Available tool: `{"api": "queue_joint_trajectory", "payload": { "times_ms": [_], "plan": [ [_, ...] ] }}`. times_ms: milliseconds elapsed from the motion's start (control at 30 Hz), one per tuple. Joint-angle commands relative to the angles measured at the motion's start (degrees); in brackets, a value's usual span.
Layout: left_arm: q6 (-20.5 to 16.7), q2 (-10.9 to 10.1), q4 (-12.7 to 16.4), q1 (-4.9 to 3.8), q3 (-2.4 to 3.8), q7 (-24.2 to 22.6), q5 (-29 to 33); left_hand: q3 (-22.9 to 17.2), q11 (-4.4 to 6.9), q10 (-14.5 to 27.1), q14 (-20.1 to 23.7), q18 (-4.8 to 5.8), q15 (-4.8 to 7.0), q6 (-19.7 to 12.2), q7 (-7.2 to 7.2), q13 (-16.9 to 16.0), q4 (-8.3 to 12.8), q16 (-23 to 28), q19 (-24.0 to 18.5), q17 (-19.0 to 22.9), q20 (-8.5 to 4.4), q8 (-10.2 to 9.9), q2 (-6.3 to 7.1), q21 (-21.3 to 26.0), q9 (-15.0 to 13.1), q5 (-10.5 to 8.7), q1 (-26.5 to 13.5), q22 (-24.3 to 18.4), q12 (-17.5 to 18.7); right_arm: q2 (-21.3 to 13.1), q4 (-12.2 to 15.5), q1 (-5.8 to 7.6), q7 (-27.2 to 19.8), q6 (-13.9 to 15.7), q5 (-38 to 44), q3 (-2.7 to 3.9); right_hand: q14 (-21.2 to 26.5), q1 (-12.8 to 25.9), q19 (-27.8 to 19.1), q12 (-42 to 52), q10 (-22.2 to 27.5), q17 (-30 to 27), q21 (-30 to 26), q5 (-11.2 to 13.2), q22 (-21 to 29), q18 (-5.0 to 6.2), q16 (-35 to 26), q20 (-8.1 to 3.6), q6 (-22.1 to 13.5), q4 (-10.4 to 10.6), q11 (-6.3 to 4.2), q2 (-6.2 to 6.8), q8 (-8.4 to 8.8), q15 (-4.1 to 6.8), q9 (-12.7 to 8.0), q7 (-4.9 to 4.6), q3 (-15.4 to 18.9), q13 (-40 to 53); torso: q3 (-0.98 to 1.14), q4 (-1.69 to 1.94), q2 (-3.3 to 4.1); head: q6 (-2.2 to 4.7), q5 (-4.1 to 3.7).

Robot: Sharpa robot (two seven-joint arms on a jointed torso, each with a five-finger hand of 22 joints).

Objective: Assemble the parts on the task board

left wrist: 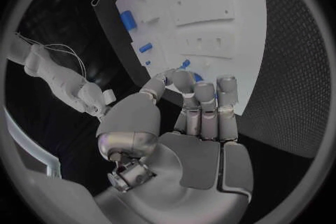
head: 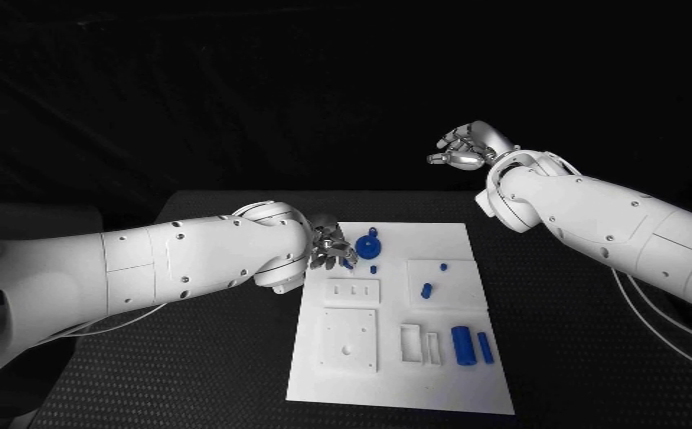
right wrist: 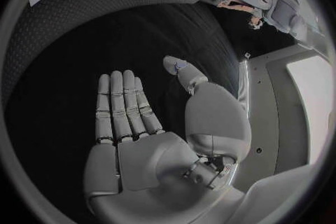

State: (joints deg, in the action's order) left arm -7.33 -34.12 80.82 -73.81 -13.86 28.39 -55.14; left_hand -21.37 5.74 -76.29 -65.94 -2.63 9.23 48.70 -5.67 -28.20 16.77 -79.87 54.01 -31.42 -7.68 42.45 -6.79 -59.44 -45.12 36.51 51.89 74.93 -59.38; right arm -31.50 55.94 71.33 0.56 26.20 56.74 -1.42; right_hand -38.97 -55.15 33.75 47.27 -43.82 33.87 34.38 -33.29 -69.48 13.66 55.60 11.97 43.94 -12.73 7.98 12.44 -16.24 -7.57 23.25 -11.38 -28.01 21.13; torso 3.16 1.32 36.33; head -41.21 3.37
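Table: I see a black textured table point(head: 173, 369) under everything.
Task board: the white rectangular task board point(head: 433, 379) lies in the middle of the table, long side running away from me, with raised white blocks and recesses on it.
Left hand: my silver left hand point(head: 332, 246) hovers at the board's far left corner; the left wrist view shows its fingers point(left wrist: 205, 102) lightly curled and apart over the board's edge, and they seem to hold a small blue part.
Right hand: my silver right hand point(head: 464, 147) is raised well beyond the board's far right corner, over the dark background; in the right wrist view it lies flat and spread, holding nothing.
Round part: a blue round knob-like part point(head: 371, 245) sits at the board's far edge, just beside the left hand's fingertips; I cannot tell whether they touch.
Cylinder part: a larger blue cylinder point(head: 463, 345) lies near the board's near right side, with a thin blue rod point(head: 485, 347) beside it, well apart from both hands.
Small parts: a short blue peg point(head: 427, 290) lies in the middle right.
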Motion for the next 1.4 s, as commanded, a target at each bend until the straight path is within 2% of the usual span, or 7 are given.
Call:
{"api": "queue_joint_trajectory", "payload": {
  "times_ms": [33,167,367,567,700,967,1400],
  "plan": [
    [-4.1,0.2,0.3,0.36,0.03,0.7,-0.4,-0.4,0.13,-0.5,-2.7,-0.71,2.03,5.9,5.26,-0.1,0.1,0.3,0.7,-0.1,-7.41,-0.1,0.2,-0.4,0.1,1.26,0.3,0.7,0.5,0.2,-0.3,-0.09,-0.7,-1.2,0.6,0.01,0.4,-0.4,-0.2,0.3,0.4,-0.1,-0.3,-0.3,-0.1,-0.43,0.3,0.09,-0.4,-0.2,-0.1,-0.09,-0.26,0.09,-0.1,-1.25,-0.2,-0.1,-0.08,0.22,-0.48,-0.92,-0.04],
    [-7.1,0.4,-0.1,0.94,0.02,0.7,1.7,-0.5,0.27,-1.0,-3.1,-0.79,2.13,6.4,5.4,-0.2,0.1,0.5,1.0,-0.2,-7.5,-0.3,0.38,-0.5,0.3,2.34,0.1,0.7,0.7,0.7,-1.0,-0.15,-0.7,-1.4,0.6,-0.01,0.4,-0.5,-0.2,0.4,0.4,-0.3,-0.3,-0.5,-0.1,-0.41,0.4,0.13,-0.4,-0.3,-0.07,-0.13,-0.28,0.06,-0.1,-1.26,-0.3,-0.4,-0.08,0.31,-0.57,-1.33,-0.11],
    [-12.2,1.1,-0.6,1.62,0.02,0.6,4.9,-0.5,0.32,-1.3,-3.3,-0.81,2.18,6.7,5.47,-0.3,0.1,0.5,1.2,-0.2,-7.53,-0.4,0.39,-0.5,0.4,2.83,-0.1,0.7,0.9,1.2,-2.1,-0.17,-0.7,-1.8,0.6,-0.06,0.5,-0.5,-0.2,0.5,0.5,-0.5,-0.4,-0.6,-0.2,-0.4,0.5,0.18,-0.4,-0.3,-0.05,-0.17,-0.31,0.04,-0.1,-1.27,-0.4,-0.6,-0.08,0.24,-0.43,-1.48,-0.03],
    [-14.7,1.7,-0.6,3.32,0.02,0.5,5.6,-0.6,0.44,-1.6,-3.5,-0.84,2.17,7.2,5.59,-0.3,0.2,0.6,1.2,-0.3,-7.55,-0.4,0.66,-0.6,0.5,3.48,-0.2,0.7,1.1,1.4,-2.7,-0.17,-0.7,-1.9,0.6,-0.1,0.6,-0.5,-0.3,0.6,0.6,-0.6,-0.4,-0.6,-0.2,-0.41,0.6,0.22,-0.4,-0.3,-0.01,-0.17,-0.32,0.01,-0.2,-1.27,-0.5,-0.8,-0.12,0.23,-0.31,-1.46,-0.04],
    [-14.3,1.7,-0.5,4.08,0.02,0.5,5.8,-0.7,0.47,-1.7,-3.6,-0.86,2.16,7.4,5.63,-0.3,0.2,0.7,1.2,-0.3,-7.56,-0.5,0.75,-0.6,0.5,3.8,-0.2,0.8,1.3,1.5,-2.6,-0.17,-0.7,-2.0,0.6,-0.11,0.7,-0.6,-0.4,0.6,0.6,-0.7,-0.4,-0.6,-0.2,-0.4,0.6,0.24,-0.4,-0.3,0.01,-0.23,-0.33,-0.01,-0.2,-1.28,-0.5,-0.9,-0.1,0.17,-0.27,-1.47,-0.08],
    [-11.9,1.5,0.0,4.37,0.02,0.6,2.5,-0.7,0.48,-1.7,-3.6,-0.87,2.16,7.4,5.63,-0.3,0.2,0.7,1.2,-0.3,-7.57,-0.5,0.77,-0.6,0.5,3.92,-0.2,0.8,1.4,1.6,-2.9,-0.23,-0.6,-2.4,0.6,-0.18,0.8,-0.6,-0.4,0.7,0.7,-0.8,-0.5,-0.6,-0.3,-0.39,0.7,0.27,-0.5,-0.3,0.04,-0.33,-0.35,-0.03,-0.2,-1.29,-0.6,-1.1,-0.11,0.22,-0.25,-1.52,-0.15],
    [-8.7,2.4,-0.8,5.55,0.02,1.0,-1.2,-0.8,0.46,-1.8,-3.6,-0.88,2.13,7.4,5.62,-0.4,0.2,0.8,1.2,-0.3,-7.57,-0.6,0.83,-0.6,0.6,3.97,-0.1,0.8,1.5,1.8,-2.9,-0.28,-0.7,-2.6,0.6,-0.21,0.9,-0.6,-0.5,0.8,0.8,-1.0,-0.5,-0.6,-0.3,-0.37,0.8,0.32,-0.5,-0.4,0.07,-0.41,-0.39,-0.06,-0.3,-1.29,-0.6,-1.3,-0.14,0.19,-0.12,-1.7,-0.07]
  ]
}}
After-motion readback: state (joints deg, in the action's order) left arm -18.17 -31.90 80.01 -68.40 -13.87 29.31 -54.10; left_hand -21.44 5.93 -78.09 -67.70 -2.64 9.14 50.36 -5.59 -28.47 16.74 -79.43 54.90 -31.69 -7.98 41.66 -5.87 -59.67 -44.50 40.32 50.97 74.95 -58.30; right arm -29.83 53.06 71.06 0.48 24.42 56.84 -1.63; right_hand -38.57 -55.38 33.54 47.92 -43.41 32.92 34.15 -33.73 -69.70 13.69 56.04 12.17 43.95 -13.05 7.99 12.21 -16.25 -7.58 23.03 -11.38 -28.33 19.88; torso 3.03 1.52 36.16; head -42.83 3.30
